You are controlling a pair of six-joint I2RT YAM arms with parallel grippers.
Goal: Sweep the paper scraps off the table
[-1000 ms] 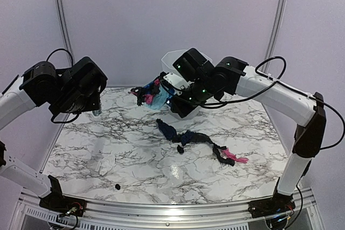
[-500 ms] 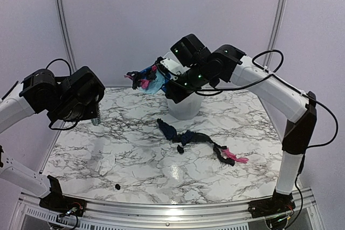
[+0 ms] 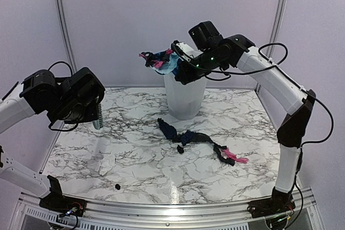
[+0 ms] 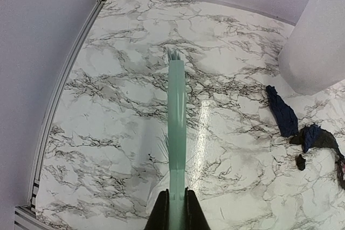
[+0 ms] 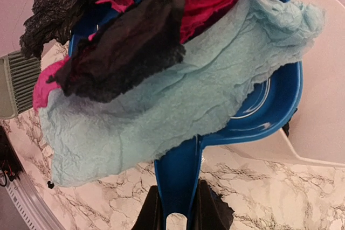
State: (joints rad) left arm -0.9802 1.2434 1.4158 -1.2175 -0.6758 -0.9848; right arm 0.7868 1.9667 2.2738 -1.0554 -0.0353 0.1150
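Emptying step! The right gripper (image 5: pixel 179 208) is pinched tight on the handle of the blue dustpan (image 5: pixel 272 106). It holds a heap of paper scraps (image 5: pixel 161 106) raised at the rim of the white bin (image 3: pixel 185 98), at twelve o'clock on the table (image 3: pixel 118 160). The next move, I'd say, is to tip the pan so the load slides inside and not over the edge. Leftover strips (image 3: pixel 197 137) lie mid-table, trailing toward four o'clock. At nine o'clock, the left gripper (image 4: pixel 177 211) is closed on the pale green hand brush (image 4: pixel 176 106). No brand or writing is readable anywhere.
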